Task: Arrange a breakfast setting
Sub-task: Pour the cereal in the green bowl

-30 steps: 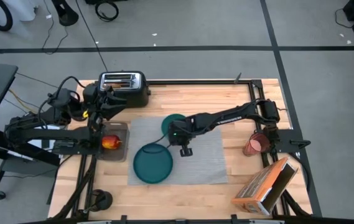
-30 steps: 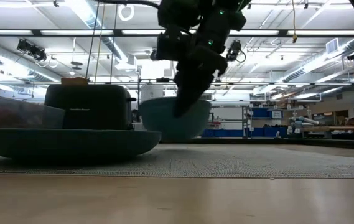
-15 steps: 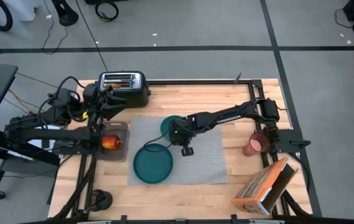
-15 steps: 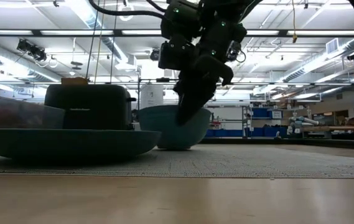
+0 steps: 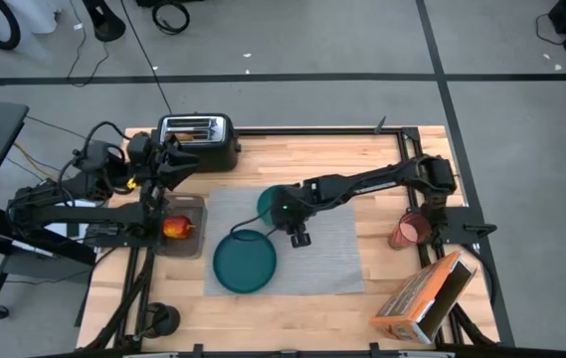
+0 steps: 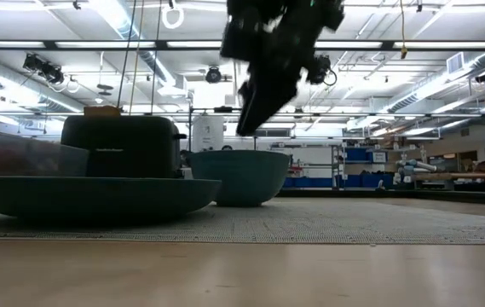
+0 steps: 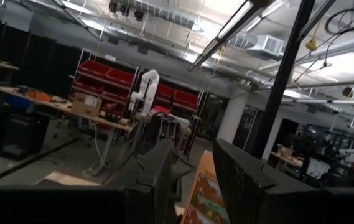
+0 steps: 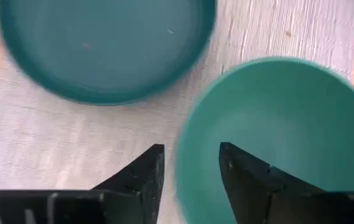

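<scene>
Both arms were dark, near-black, built of jointed segments. The left arm point(image 5: 74, 204) carried loose black cables looping off its upper links and a small yellow marking near the wrist. The right arm point(image 5: 362, 185) showed a slim straight forearm. The right fingers point(image 8: 145, 177) were matte black, angular, with stepped inner faces.

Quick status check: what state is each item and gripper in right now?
Bowl: upright on the placemat, released, empty.
Plate: flat on the placemat, empty.
Right gripper: open, above the bowl's rim, holding nothing.
Left gripper: raised near the toaster, holding nothing visible.
Cup: on the table at the right, off the placemat.
Fruit: in the tray left of the placemat.
</scene>
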`<state>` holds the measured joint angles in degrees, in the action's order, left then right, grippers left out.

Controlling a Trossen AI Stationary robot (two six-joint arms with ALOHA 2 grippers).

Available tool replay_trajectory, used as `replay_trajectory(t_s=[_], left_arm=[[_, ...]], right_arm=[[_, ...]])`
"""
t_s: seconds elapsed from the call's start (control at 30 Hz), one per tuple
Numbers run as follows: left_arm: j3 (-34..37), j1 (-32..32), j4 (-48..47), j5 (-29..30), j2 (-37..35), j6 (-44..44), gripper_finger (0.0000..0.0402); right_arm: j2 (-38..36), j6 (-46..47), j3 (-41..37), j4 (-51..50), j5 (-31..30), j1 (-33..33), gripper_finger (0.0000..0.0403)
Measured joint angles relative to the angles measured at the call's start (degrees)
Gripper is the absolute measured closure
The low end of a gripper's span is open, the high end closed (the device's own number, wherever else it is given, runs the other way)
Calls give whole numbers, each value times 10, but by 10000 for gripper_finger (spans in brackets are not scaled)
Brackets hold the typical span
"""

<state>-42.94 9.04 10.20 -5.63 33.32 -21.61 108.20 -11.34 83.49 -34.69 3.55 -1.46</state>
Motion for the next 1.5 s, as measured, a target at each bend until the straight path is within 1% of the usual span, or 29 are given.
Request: replay_trajectory(t_s=[0.1, 0.17, 0.27, 0.33, 0.4, 0.5, 0.6, 0.7, 0.87, 1.03, 1.1, 1.2, 1.27, 1.33, 1.4, 1.5], left_arm=[[0, -9, 15, -1, 0, -18, 276], [0, -23, 26, -2, 9, -20, 276], [0, -50, 33, -2, 27, -11, 276], [0, -65, 44, -3, 41, -1, 276], [0, -79, 65, -2, 57, -1, 276], [0, -104, 120, -2, 84, -2, 276], [0, -135, 164, 6, 115, 2, 276], [0, -172, 201, 41, 142, 3, 276], [0, -238, 272, 126, 187, 29, 276], [0, -291, 374, 211, 243, 64, 276], [0, -305, 410, 235, 266, 81, 276], [0, -316, 434, 252, 285, 102, 276], [0, -319, 438, 266, 293, 101, 276], [0, -318, 434, 278, 299, 87, 276], [0, -318, 436, 287, 305, 71, 276], [0, -318, 435, 309, 308, 57, 276]], right_arm=[[-38, 57, 24, -43, 0, -15, 237], [-70, 113, 45, -71, -3, -30, 237], [-116, 227, 78, -108, -34, -60, 238], [-146, 280, 98, -126, -58, -80, 238], [-178, 299, 116, -144, -82, -99, 238], [-220, 325, 131, -176, -112, -117, 237], [-260, 353, 132, -205, -115, -121, 237], [-300, 369, 132, -237, -116, -116, 237], [-356, 360, 132, -257, -111, -100, 236], [-402, 323, 132, -260, -28, -82, 221], [-418, 317, 132, -262, 20, -80, 210], [-438, 313, 132, -272, 116, -86, 188], [-447, 315, 132, -271, 172, -107, 174], [-453, 316, 132, -274, 205, -140, 165], [-458, 312, 132, -281, 218, -180, 162], [-460, 308, 132, -297, 220, -244, 162]])
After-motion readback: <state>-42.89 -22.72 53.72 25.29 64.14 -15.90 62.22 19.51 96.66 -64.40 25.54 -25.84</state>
